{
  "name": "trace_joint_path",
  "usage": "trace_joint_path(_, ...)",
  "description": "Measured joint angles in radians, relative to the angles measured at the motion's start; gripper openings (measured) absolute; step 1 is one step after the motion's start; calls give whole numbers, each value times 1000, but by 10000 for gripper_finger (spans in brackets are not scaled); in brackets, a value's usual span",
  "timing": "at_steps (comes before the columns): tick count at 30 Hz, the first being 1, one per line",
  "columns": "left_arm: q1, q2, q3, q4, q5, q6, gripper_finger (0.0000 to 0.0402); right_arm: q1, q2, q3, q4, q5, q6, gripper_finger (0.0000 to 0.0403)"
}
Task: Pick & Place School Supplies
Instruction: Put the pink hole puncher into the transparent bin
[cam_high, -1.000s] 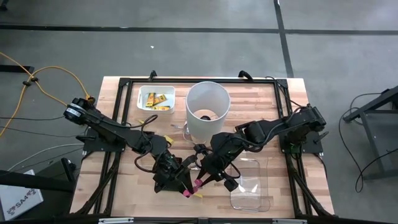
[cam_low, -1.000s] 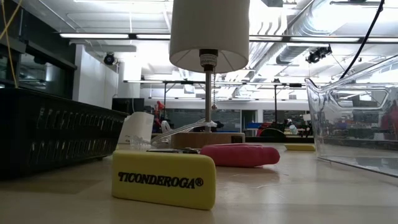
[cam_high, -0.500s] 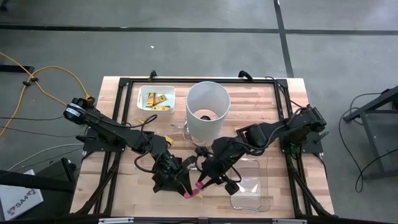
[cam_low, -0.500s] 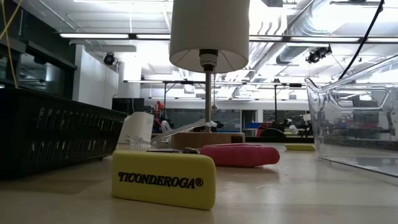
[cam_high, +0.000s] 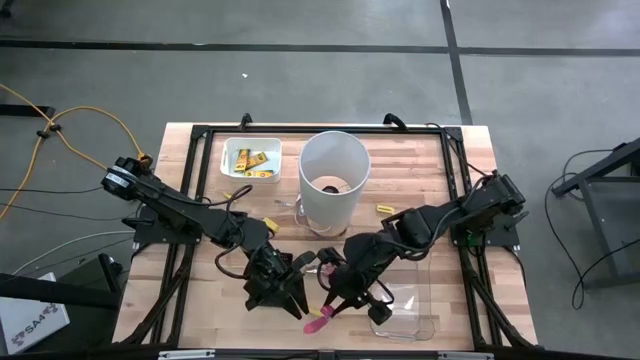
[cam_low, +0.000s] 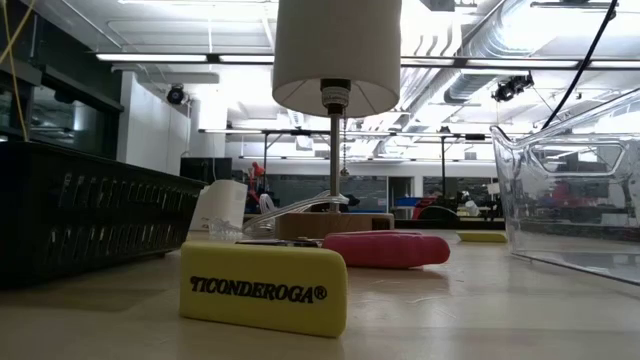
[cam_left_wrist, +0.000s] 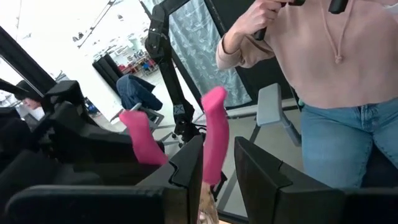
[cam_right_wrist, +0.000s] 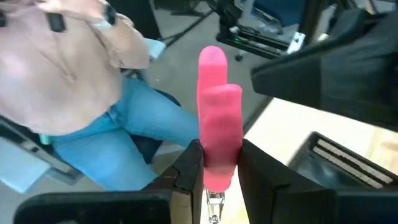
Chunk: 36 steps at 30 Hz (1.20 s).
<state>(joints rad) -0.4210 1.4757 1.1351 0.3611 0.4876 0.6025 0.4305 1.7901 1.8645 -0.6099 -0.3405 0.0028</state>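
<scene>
My right gripper (cam_high: 335, 305) is shut on a plier-like tool with pink handles (cam_high: 318, 321), held above the table near its near edge. My left gripper (cam_high: 297, 303) hangs level just left of it, fingers slightly apart. Both pink handles show just beyond that gap, and nothing lies between the fingers. A second pink-handled tool (cam_low: 385, 249) lies flat on the table. A yellow eraser (cam_low: 265, 288) rests on its long side in front of it. Several yellow pieces lie in a white tray (cam_high: 250, 160) at the far left. My right gripper pinches the tool's pink handles (cam_right_wrist: 219, 163) between its two fingers, close to their metal end (cam_right_wrist: 214, 200). The fingers slant down from the table's far right and lie along the handles. The handles' free ends stick out past the fingertips. The tool is lifted clear of the table.
The tall white cylinder (cam_high: 333, 175) stands on a thin stem at mid table. A clear plastic bin (cam_high: 405, 295) sits near the right. Several yellow pieces lie loose on the wood. A person in a pink top and jeans sits beyond the near edge.
My right gripper has gone toward the table's near edge and slightly right, carrying the pink-handled tool away from my left gripper's fingertips. The things on the table have stayed where they were.
</scene>
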Motion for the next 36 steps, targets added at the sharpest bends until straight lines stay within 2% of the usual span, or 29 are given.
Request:
trace_joint_path(6,-1,0,0,-2,-3,-6,86,24,0,0,-106,124,38,70)
trace_joint_path(13,-4,-1,0,-52,-30,-33,86,20,-14,0,-191,197,113,70)
trace_joint_path(23,-25,-5,0,-123,-211,-73,86,22,-98,1,-423,350,347,70)
trace_joint_path(33,-83,-5,0,-188,-358,-122,86,94,-101,1,-619,458,575,70)
trace_joint_path(36,-89,-5,0,-211,-371,-141,86,120,-101,1,-678,488,667,70)
